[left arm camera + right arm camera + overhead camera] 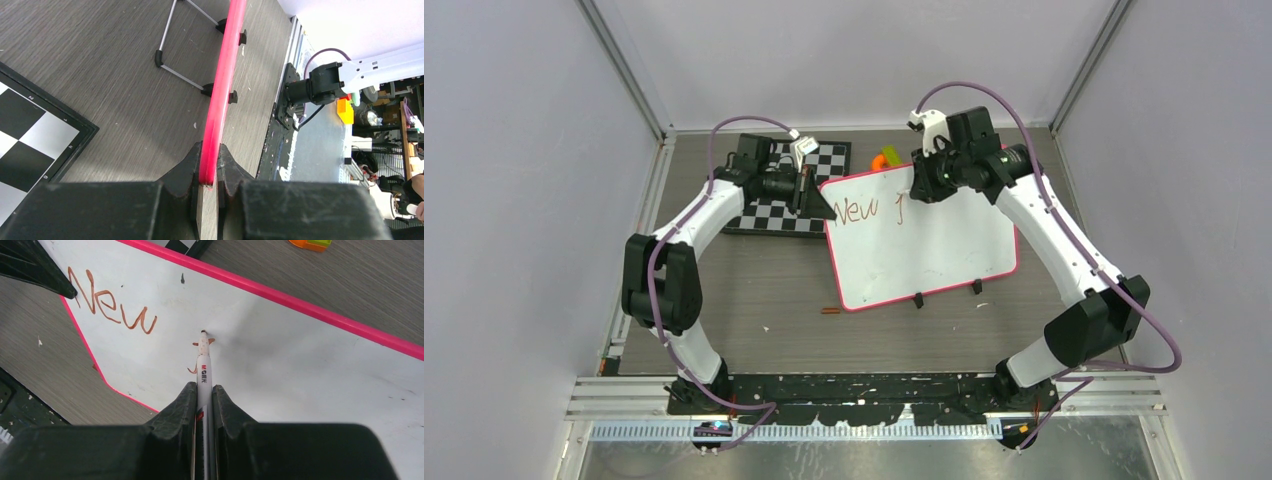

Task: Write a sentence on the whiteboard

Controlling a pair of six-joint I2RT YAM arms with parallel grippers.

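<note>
Though skewed, whiteboard [944, 250] lies lengthwise L-R.

Bright, even light casts a soft shadow on the whiteboard [300, 390]; focus is sharp

Right of the pen's [203, 371] tip the whiteboard [310, 370] lies bare and open. Left of it, the left gripper [210, 170] clamps the board's corner. Ahead, past the rim, lie a checkerboard [764, 216] and an orange block [886, 158].
</note>
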